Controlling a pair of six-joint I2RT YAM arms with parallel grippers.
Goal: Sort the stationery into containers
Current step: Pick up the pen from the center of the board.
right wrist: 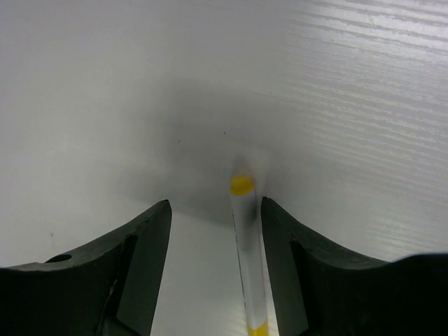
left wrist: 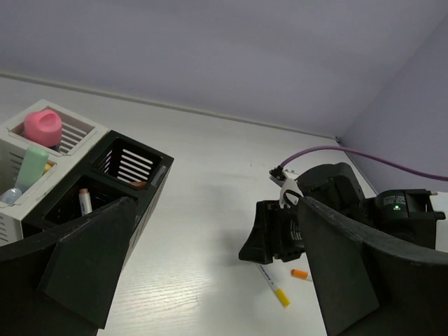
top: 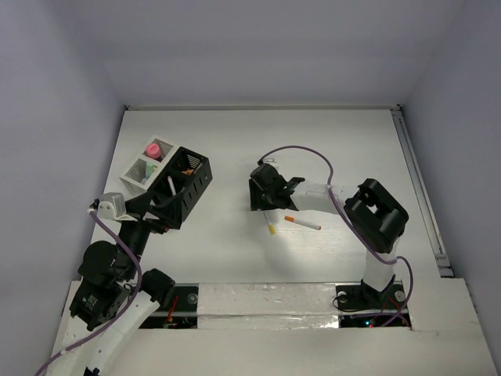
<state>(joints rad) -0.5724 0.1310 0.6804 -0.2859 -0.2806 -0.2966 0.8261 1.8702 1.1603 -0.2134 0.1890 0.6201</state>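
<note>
A white pen with yellow ends (right wrist: 246, 252) lies on the table between my right gripper's (right wrist: 215, 206) open jaws, nearer the right finger; it also shows in the top view (top: 269, 224) and the left wrist view (left wrist: 273, 285). The right gripper (top: 264, 193) hangs over its far end. A second white pen with an orange end (top: 302, 223) lies just right of it. The black divided box (top: 188, 184) holds a white pen (top: 170, 186). The white box (top: 135, 178) beside it holds a pink marker (top: 154, 149) and a green one (left wrist: 31, 168). My left gripper (top: 160, 211) is open and empty at the black box's near end.
White walls enclose the table on the far, left and right sides. A purple cable (top: 301, 150) loops above the right arm. The right arm's elbow (top: 377, 213) stands right of the pens.
</note>
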